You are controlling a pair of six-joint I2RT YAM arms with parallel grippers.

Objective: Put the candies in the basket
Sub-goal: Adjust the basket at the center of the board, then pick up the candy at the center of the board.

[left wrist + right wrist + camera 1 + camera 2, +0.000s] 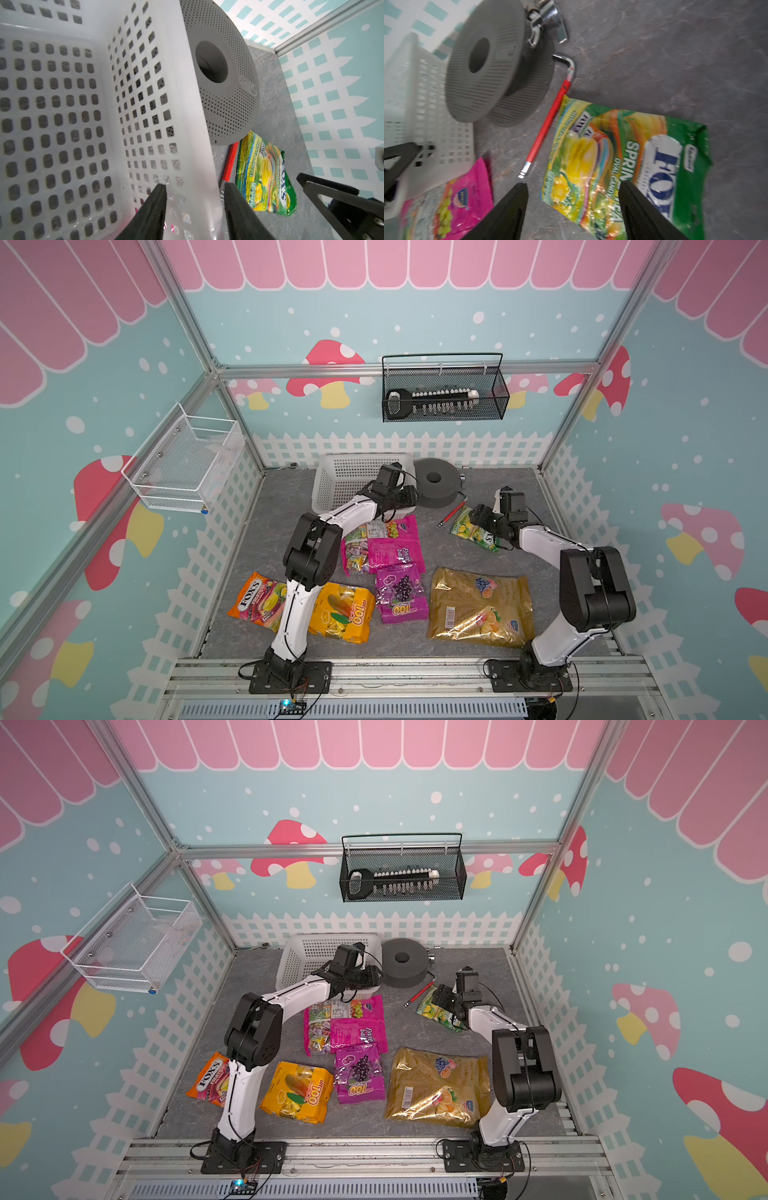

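A: Where's the basket?
B: At 12 o'clock on the table (291, 510): the white basket (336, 481). The left gripper (194, 185) straddles its 3 o'clock wall, one finger inside, one outside. Can't tell if it's pinching.
A: Other arm?
B: The right gripper (573, 182) has its fingers spread and released, over the green-yellow bag (473, 533) at 2 o'clock.
A: The other candies?
B: On the table, outside the basket: magenta bag (395, 547) at centre, purple grape bag (401, 593) touching its 6 o'clock edge, orange-yellow bag (340, 612) at 7, gold bag (482, 605) at 4.

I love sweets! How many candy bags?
6, all on the floor: orange, yellow, purple, gold in front; pink by the basket; green by the right pincer. Maybe more hidden.
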